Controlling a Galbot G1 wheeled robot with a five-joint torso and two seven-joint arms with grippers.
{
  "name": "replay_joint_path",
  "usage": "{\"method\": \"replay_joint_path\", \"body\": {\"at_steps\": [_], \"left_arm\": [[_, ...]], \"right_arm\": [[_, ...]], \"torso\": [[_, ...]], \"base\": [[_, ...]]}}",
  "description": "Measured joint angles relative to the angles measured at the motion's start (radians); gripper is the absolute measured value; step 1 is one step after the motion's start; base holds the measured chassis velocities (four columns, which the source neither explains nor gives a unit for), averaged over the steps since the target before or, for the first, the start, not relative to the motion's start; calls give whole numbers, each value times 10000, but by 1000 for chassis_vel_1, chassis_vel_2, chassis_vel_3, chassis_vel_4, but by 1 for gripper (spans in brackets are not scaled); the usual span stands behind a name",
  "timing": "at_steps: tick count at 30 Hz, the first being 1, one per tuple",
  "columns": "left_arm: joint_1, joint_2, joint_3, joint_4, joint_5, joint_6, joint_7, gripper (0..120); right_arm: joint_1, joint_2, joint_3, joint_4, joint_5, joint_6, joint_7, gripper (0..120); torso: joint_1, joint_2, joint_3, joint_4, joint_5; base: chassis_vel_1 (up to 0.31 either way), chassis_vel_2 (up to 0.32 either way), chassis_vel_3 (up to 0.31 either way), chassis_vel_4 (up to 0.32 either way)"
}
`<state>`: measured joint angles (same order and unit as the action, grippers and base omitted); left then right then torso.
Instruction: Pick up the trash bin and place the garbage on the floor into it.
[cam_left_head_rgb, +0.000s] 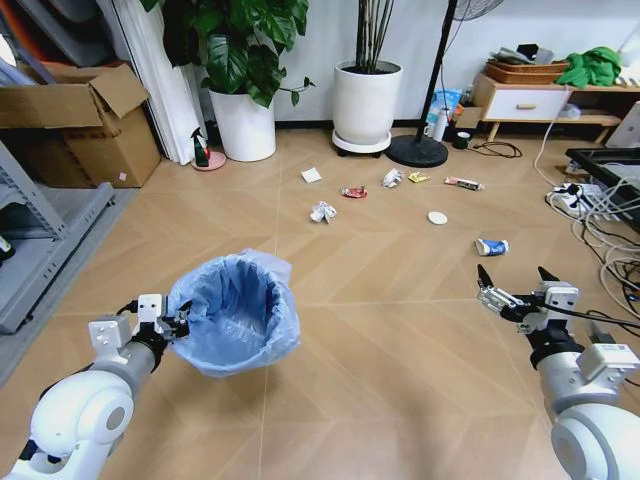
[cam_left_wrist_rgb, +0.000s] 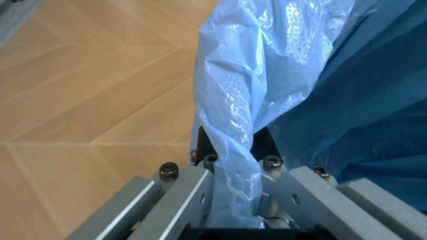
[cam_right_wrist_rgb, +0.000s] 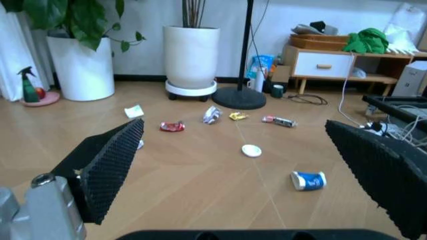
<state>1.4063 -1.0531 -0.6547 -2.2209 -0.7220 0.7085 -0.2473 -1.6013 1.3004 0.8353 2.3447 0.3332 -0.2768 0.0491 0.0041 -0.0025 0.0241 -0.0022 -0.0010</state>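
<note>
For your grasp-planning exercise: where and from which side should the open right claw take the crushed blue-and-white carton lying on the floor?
Probably from above, across the crushed blue-and-white carton's short width: it lies flat on its side on bare wooden floor, ahead of the open right claw, nothing crowding it.
</note>
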Motion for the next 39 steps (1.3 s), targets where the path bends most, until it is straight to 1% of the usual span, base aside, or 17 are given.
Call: {"method": "replay_joint_path", "body": {"at_steps": [2,4,6,8,11,12,14,16,17,20,22,25,37,39], "left_arm": [[18,0,2,-16,1,2,12,0],[46,22,2,-35,7,4,25,0],[54,32,2,-38,13,4,32,0],[70,49,1,-57,23,4,37,0],[99,56,11,-100,29,5,43,0],[116,58,27,-128,37,5,51,0],[150,59,38,-168,56,6,59,0],[178,59,38,-183,73,6,62,0],[210,58,39,-198,90,6,79,0],[271,52,37,-237,147,6,105,0],[307,41,37,-270,165,6,130,0],[329,35,35,-302,197,6,173,0],[376,-3,62,-341,369,-4,331,0],[399,-31,81,-341,461,-17,416,0]], "right_arm": [[-1,24,-5,1,-22,4,0,100],[-7,57,-20,1,-80,7,-12,100],[-21,71,-27,2,-122,16,-20,100],[-61,101,-55,-2,-215,57,-32,100],[-77,125,-67,-6,-287,92,-52,100],[-80,136,-72,-8,-312,108,-62,100],[-82,155,-83,-14,-343,119,-78,100],[-88,160,-87,-15,-356,122,-80,100],[-100,163,-88,-15,-374,127,-82,100],[-124,178,-93,-27,-423,144,-87,100],[-133,185,-94,-28,-436,153,-87,100],[-134,198,-99,-28,-442,155,-88,100],[-128,257,-115,-26,-449,155,-96,100],[-149,267,-109,-27,-448,154,-95,100]], "torso": [[0,0,0,-3,-2],[0,0,0,-1,4],[0,0,-1,0,-3],[0,0,-2,1,6],[-1,0,-2,1,-2],[0,0,-2,-2,-2],[-1,0,-2,-1,6],[-1,0,-2,0,5],[-1,0,-2,-1,-7],[0,0,-2,1,6],[-1,0,-2,2,-2],[0,0,-3,-1,2],[-2,0,-3,1,3],[-2,0,-3,1,-2]], "base": [[-214,210,211,-219],[-205,201,179,-195],[-166,172,179,-156],[-153,174,169,-156],[-159,173,144,-168],[-163,189,133,-238],[-154,227,134,-231],[-139,237,130,-224],[-133,262,149,-239],[-112,270,146,-266],[-107,283,131,-283],[-99,278,82,-287],[-84,302,88,-292],[-124,295,131,-276]]}}
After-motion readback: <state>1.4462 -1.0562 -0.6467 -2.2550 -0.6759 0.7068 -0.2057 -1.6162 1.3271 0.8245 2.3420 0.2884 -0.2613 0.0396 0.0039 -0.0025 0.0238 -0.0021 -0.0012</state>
